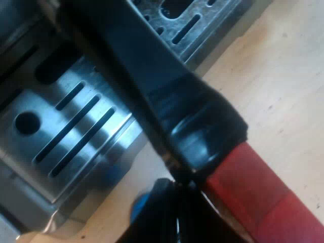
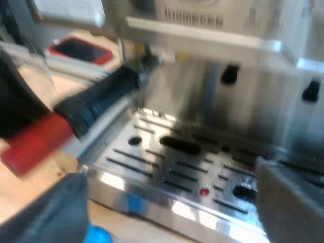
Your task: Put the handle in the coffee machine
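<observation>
The holder's dark handle slants over the espresso machine's slotted drip tray, and its red end points out over the wooden table. My left gripper is shut on the handle where black meets red; one black finger shows beside it. From the right wrist view the handle rises toward the underside of the machine's front, red end outward, with the left gripper at that end. My right gripper hangs open before the drip tray, holding nothing.
The pale wooden table runs along the machine's base. A flat red-edged object lies on the surface beyond the handle. Something small and blue sits at the tray's near edge. The machine's steel front wall stands behind the tray.
</observation>
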